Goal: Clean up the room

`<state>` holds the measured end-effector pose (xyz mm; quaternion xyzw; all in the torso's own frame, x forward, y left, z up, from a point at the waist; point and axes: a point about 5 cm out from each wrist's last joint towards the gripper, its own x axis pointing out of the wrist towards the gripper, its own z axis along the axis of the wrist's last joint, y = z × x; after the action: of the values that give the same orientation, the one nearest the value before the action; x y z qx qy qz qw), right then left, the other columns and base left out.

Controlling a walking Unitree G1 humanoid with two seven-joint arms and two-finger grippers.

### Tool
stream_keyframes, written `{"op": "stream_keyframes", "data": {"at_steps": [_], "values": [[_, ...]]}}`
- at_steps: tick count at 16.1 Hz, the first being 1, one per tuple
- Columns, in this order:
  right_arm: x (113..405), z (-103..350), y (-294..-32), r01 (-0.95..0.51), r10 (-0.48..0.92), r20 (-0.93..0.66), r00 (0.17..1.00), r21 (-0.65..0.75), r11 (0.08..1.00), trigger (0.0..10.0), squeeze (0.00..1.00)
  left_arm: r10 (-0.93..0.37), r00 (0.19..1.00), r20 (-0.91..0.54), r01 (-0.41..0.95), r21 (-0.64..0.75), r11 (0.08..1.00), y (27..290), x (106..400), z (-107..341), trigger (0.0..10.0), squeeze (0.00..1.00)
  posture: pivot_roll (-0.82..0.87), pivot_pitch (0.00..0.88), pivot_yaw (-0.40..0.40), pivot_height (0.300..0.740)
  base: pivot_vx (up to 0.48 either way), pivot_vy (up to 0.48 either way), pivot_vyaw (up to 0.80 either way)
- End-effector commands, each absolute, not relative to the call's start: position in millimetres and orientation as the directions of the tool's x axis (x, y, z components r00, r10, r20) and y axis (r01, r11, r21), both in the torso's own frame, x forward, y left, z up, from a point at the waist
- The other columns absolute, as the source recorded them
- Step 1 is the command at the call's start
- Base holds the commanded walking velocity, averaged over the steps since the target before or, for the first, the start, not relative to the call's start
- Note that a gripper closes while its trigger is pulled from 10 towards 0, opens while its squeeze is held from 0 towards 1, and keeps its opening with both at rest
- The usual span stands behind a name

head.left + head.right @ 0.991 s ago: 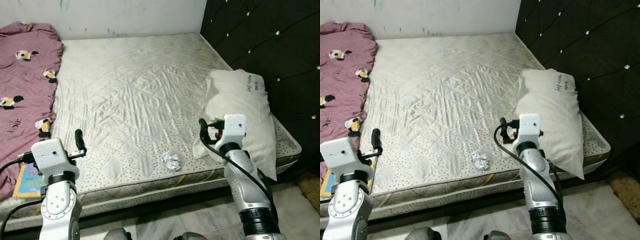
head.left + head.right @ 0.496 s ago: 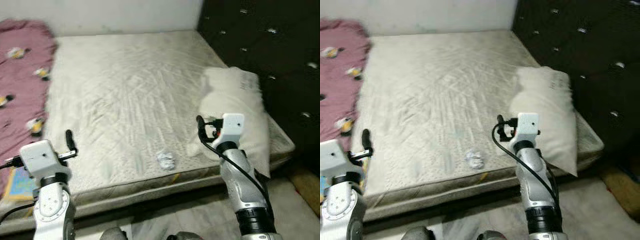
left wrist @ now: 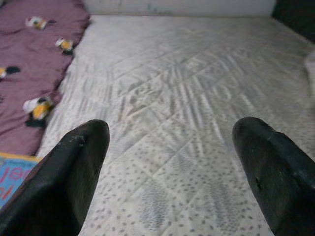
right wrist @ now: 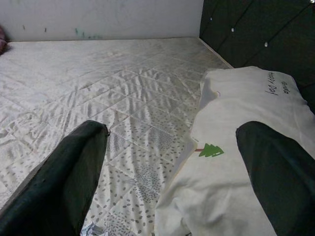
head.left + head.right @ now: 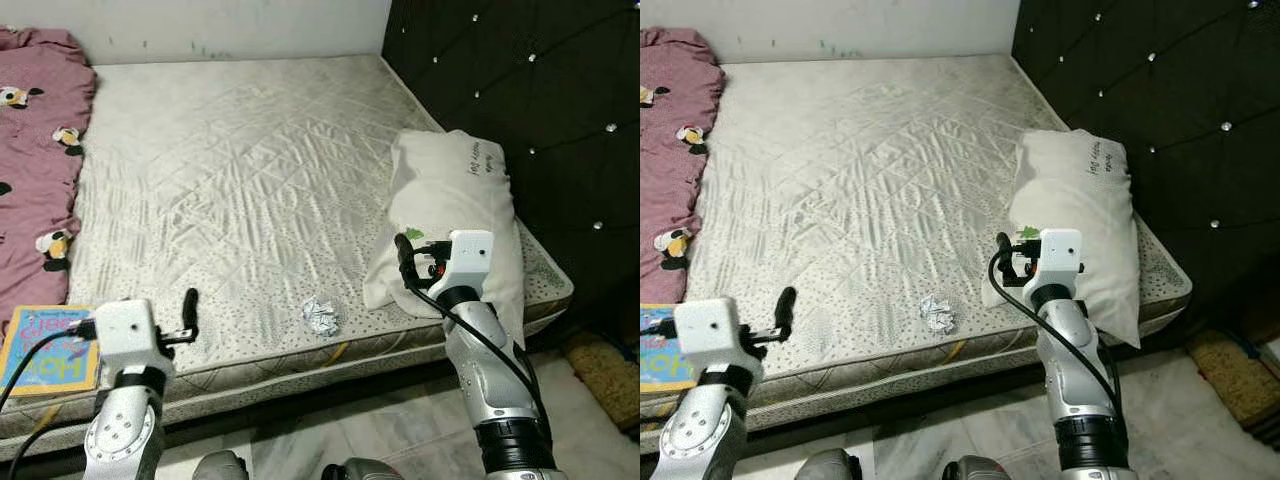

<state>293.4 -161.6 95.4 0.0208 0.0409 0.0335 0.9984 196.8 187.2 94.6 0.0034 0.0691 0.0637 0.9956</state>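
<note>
The right gripper [image 4: 170, 162] is held with its fingers spread and empty above the near end of a white pillow [image 5: 455, 215], which lies on the bed [image 5: 250, 170] against a dark tufted headboard [image 5: 530, 90]. The left gripper [image 3: 172, 162], likewise spread and empty, is held over the bed's near edge. Between them a crumpled paper ball [image 5: 320, 315] lies on the mattress. A maroon blanket [image 5: 35, 160] and a children's book [image 5: 45, 348] are seen at the left.

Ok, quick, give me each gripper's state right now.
Left gripper: open, holding nothing, over the mattress.
Right gripper: open, holding nothing, by the pillow.
</note>
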Motion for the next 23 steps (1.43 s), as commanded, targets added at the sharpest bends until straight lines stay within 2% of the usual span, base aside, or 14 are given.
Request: {"op": "stream_keyframes", "data": {"at_steps": [1,6,7,8,9,12,15,23], "values": [[292,97,-167,-0.054,0.057,-0.082,0.995,0.041,0.998,10.0,0.00,0.087,0.993,-0.082,-0.085,0.028,0.996,182,201,105,10.0,0.00,0.04,0.040,-0.075,0.740,0.000,0.000,0.00],[292,98,-167,-0.063,0.066,-0.078,0.995,0.034,0.997,10.0,0.00,0.020,0.999,-0.033,-0.017,0.088,0.996,168,201,110,10.0,0.00,0.03,0.044,-0.067,0.740,0.000,0.000,0.00],[293,98,-168,-0.062,0.064,-0.077,0.995,0.032,0.998,10.0,0.00,-0.051,0.995,-0.082,0.053,0.022,0.998,164,202,107,10.0,0.00,0.03,0.047,-0.068,0.740,0.000,0.000,0.00],[293,98,-168,-0.061,0.063,-0.076,0.995,0.031,0.998,10.0,0.00,-0.103,0.992,-0.078,0.107,0.046,0.993,165,202,108,10.0,0.00,0.03,0.048,-0.071,0.740,0.000,0.000,0.00],[294,99,-168,-0.065,0.068,-0.076,0.995,0.031,0.997,10.0,0.00,-0.081,0.995,-0.057,0.087,0.113,0.990,174,205,111,10.0,0.00,0.03,0.052,-0.074,0.740,0.000,0.000,0.00],[294,99,-167,-0.070,0.072,-0.078,0.994,0.031,0.997,10.0,0.00,-0.013,0.999,-0.044,0.020,0.151,0.988,183,207,112,10.0,0.00,0.03,0.051,-0.072,0.740,0.000,0.000,0.00],[293,99,-168,-0.069,0.071,-0.077,0.994,0.028,0.997,10.0,0.00,0.033,0.998,-0.062,-0.028,0.073,0.997,182,204,108,10.0,0.00,0.03,0.047,-0.071,0.740,0.000,0.000,0.00],[295,98,-167,-0.092,0.093,-0.082,0.992,0.020,0.996,10.0,0.00,0.044,0.998,-0.034,-0.043,0.027,0.999,178,209,111,10.0,0.00,0.03,0.037,-0.083,0.740,0.140,0.000,0.00]]}}
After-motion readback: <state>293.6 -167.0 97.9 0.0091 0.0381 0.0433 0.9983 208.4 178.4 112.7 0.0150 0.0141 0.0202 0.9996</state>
